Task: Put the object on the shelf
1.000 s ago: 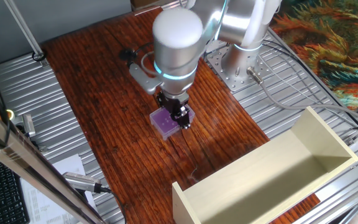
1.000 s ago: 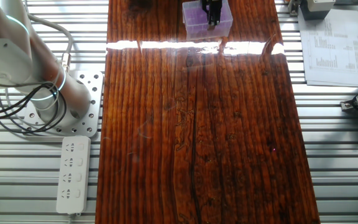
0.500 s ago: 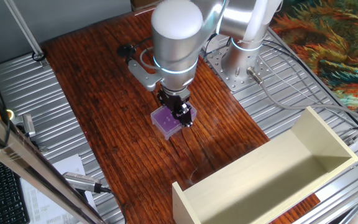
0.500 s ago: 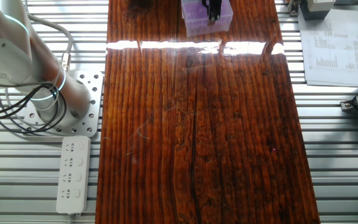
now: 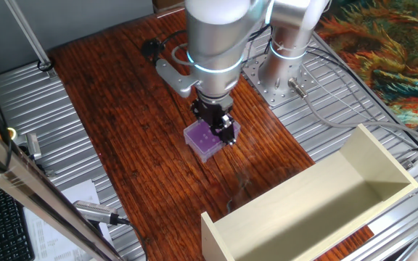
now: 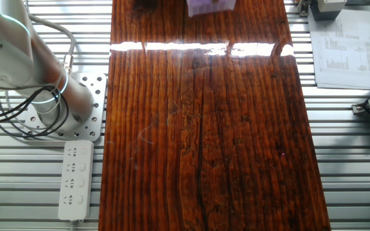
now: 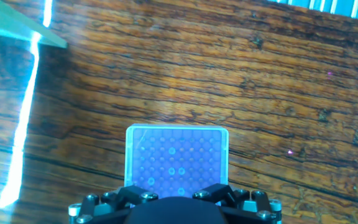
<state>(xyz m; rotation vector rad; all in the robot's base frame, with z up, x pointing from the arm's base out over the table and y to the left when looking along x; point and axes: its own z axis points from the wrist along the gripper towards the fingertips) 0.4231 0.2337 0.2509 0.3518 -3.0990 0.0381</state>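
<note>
Purple box in the robot's hand

The purple box (image 5: 206, 140) with pale dots on top is held by the hand (image 5: 222, 135), whose fingers are closed on its near end in the hand view. It is over the middle of the wooden counter (image 5: 129, 130); it is lifted clear of the wood. The big cream shelf (image 5: 325, 206) stands at the counter's near right corner, well apart from the box. A white power strip (image 6: 74, 180) lies beside the counter.
</note>
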